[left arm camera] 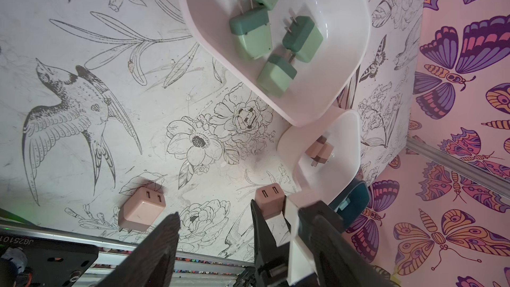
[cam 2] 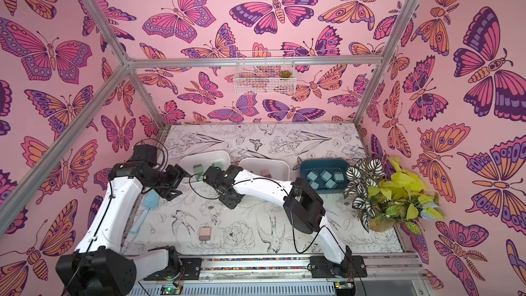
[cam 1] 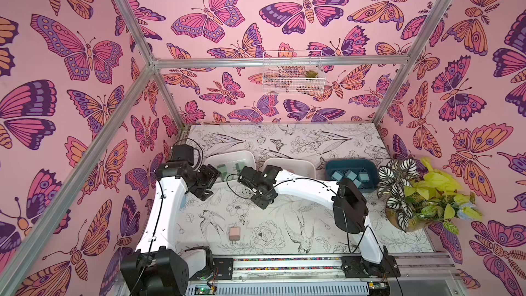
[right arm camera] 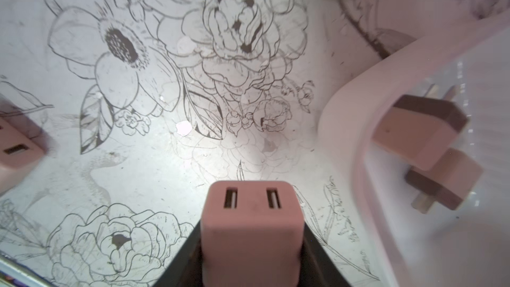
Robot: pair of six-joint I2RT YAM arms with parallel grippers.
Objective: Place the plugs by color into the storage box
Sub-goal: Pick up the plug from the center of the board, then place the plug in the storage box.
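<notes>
Your right gripper (right arm camera: 252, 247) is clamped on a pink plug (right arm camera: 252, 216), USB ports facing outward, over the floral table (right arm camera: 193, 147). It is just beside the white bin (right arm camera: 358, 111) holding two pink plugs (right arm camera: 419, 133). Your left gripper (cam 1: 204, 193) hangs with jaws apart, empty. A loose pink plug (cam 1: 234, 233) lies on the table near the front rail.

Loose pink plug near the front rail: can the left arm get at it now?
Probably yes: the left gripper is open and empty, and the loose pink plug lies alone on bare table, on that arm's side.
</notes>
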